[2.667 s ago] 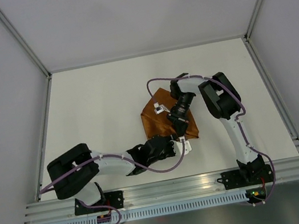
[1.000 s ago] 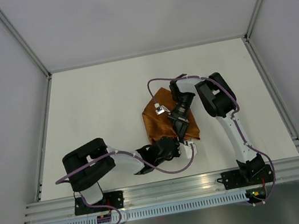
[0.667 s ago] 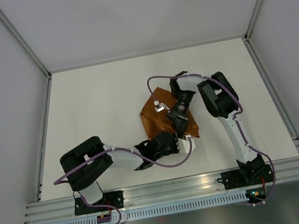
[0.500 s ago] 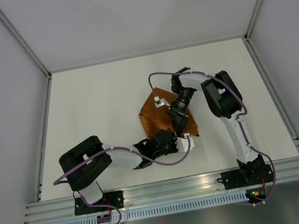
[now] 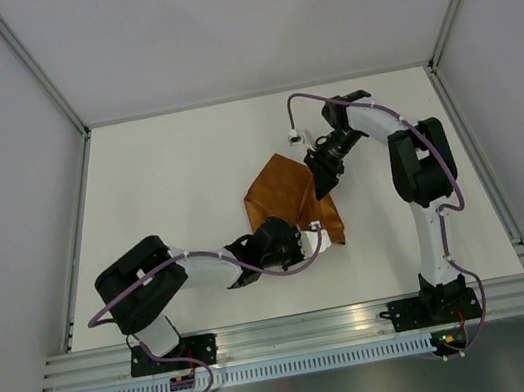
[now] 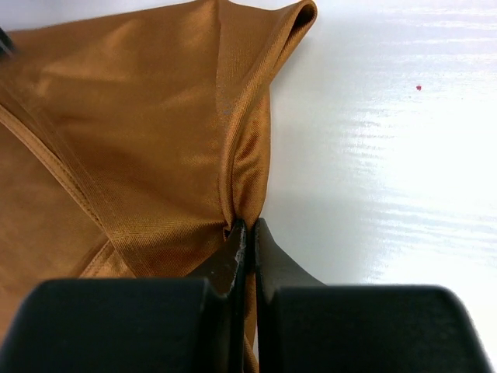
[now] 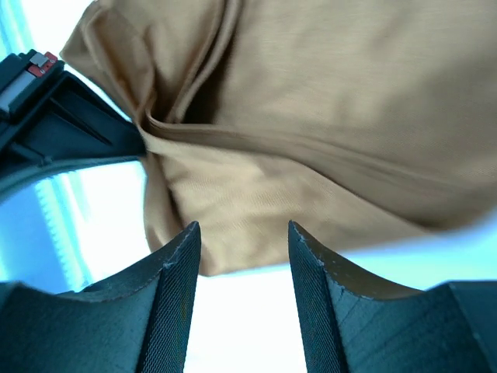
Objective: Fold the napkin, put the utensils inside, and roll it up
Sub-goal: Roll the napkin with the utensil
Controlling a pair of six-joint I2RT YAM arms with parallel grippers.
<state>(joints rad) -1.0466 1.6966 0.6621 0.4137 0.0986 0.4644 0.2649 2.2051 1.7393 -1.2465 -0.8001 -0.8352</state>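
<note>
The rust-brown napkin (image 5: 283, 197) lies crumpled and partly folded at the table's middle. My left gripper (image 5: 314, 238) is at its near right corner, shut on a bunched fold of the cloth. In the left wrist view the fingertips (image 6: 248, 230) pinch that fold of the napkin (image 6: 155, 132). My right gripper (image 5: 323, 183) hovers over the napkin's right edge, open and holding nothing. In the right wrist view its fingers (image 7: 243, 233) stand apart above the napkin (image 7: 311, 116), with the left gripper (image 7: 70, 132) at the cloth's corner. The utensils are out of view.
The white table (image 5: 167, 172) stretches round the cloth, bounded by grey walls and metal frame posts. An aluminium rail (image 5: 306, 330) carrying both arm bases runs along the near edge.
My right gripper has opened, let go of the napkin and drawn back toward the far right. The left gripper has closed on the cloth and has shifted slightly left.
</note>
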